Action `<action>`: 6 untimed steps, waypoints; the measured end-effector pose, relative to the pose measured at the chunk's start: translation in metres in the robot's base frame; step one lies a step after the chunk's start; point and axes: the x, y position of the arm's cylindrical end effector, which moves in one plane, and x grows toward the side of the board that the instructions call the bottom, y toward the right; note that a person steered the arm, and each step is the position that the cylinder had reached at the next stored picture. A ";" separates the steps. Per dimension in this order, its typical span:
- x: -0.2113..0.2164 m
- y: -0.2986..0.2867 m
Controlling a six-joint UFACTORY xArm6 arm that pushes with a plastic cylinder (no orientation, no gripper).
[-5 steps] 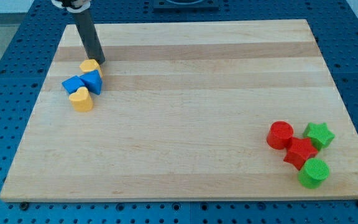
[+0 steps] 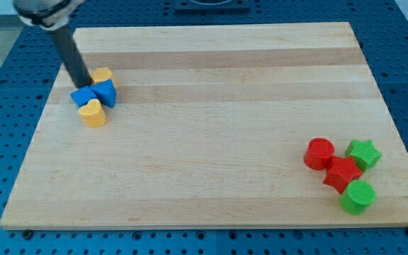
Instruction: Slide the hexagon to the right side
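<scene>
A yellow hexagon lies near the board's upper left, touching a blue triangular block. Another blue block and a yellow heart sit just below them in one tight cluster. My tip rests on the board just left of the yellow hexagon, right above the left blue block. The dark rod slants up to the view's upper left.
At the lower right lie a red cylinder, a red star, a green star and a green cylinder. The wooden board lies on a blue perforated table.
My tip has moved left and slightly down, from above-right of the yellow hexagon to its left side. The blocks have not visibly moved.
</scene>
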 end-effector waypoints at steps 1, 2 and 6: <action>0.000 0.040; 0.003 0.043; -0.080 0.080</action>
